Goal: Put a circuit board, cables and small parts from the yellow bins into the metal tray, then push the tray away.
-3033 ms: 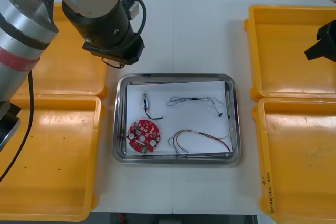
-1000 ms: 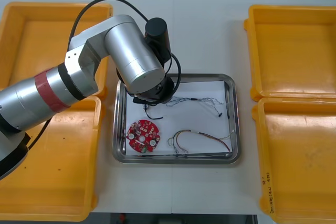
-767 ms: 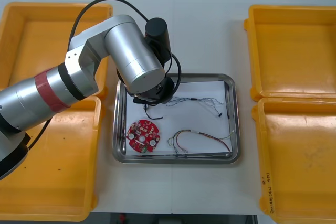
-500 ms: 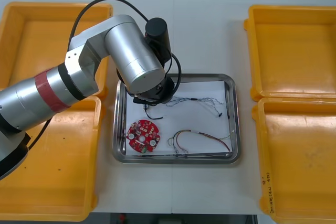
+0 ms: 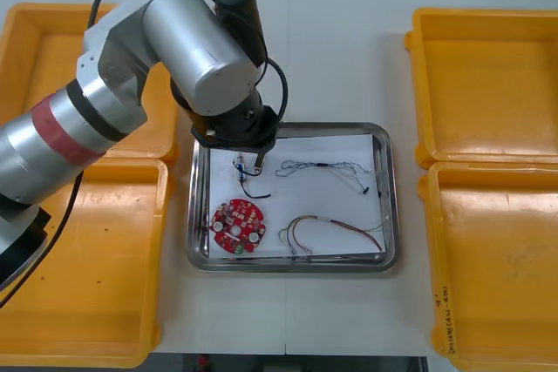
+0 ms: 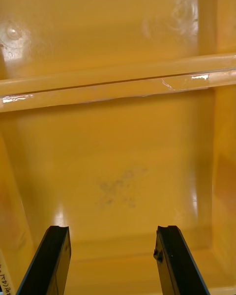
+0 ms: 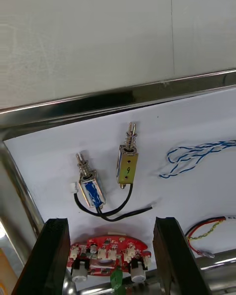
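The metal tray [image 5: 390, 215], lined white, sits mid-table. In it lie a round red circuit board [image 5: 237, 226], a twisted blue and white cable [image 5: 327, 168], a red and yellow cable [image 5: 330, 230] and small metal parts [image 5: 241, 168]. My left gripper [image 5: 248, 156] hangs open over the tray's far left corner, just above those parts. In the left wrist view its fingers [image 7: 167, 246] stand wide apart, and beyond them lie two small metal parts [image 7: 127, 164] with black leads, the circuit board [image 7: 108, 258], the blue and white cable [image 7: 196, 153] and the tray's rim [image 7: 123, 98]. My right gripper [image 6: 112, 232] is open over a bin floor [image 6: 118, 167].
Two yellow bins [image 5: 83, 84] [image 5: 78, 259] stand left of the tray and two more [image 5: 484, 84] [image 5: 497, 259] stand right of it. The left arm's elbow reaches over the far left bin. Bare table [image 5: 340, 50] lies beyond the tray.
The left arm has risen and drawn back toward the tray's far left corner, uncovering the small metal parts beneath it. Its gripper stays open.
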`<act>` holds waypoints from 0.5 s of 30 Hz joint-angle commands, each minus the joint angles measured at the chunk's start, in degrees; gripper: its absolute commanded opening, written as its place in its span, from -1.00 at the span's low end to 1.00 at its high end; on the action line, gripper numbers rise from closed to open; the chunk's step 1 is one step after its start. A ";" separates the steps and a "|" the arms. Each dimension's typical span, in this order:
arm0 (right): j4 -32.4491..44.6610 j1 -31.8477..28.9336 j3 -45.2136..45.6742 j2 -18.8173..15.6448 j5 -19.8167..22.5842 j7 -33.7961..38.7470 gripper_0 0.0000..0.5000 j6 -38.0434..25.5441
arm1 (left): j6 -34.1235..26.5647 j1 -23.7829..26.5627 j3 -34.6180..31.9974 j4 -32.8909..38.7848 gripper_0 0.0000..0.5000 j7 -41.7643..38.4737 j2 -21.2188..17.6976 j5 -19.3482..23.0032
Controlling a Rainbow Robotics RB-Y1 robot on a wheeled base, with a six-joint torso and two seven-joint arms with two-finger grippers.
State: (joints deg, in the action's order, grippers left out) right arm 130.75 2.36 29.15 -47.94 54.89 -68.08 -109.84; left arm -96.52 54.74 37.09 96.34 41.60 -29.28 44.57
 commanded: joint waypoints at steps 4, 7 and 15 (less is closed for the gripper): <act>1.53 -1.04 0.82 0.31 0.74 2.43 1.00 -0.16 | -5.70 0.46 -8.79 4.56 1.00 5.86 -3.77 4.74; 1.53 -0.95 0.73 0.22 0.92 2.69 1.00 -0.16 | -8.51 0.46 -12.04 5.88 1.00 7.44 -5.26 6.59; 1.53 -0.95 0.73 0.22 1.01 3.05 1.00 -0.16 | -13.48 0.37 -17.84 8.69 1.00 10.52 -9.22 9.75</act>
State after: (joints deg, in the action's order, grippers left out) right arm 130.75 2.27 29.15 -47.94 55.32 -67.37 -109.84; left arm -109.24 54.74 21.91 102.49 47.78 -35.24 53.02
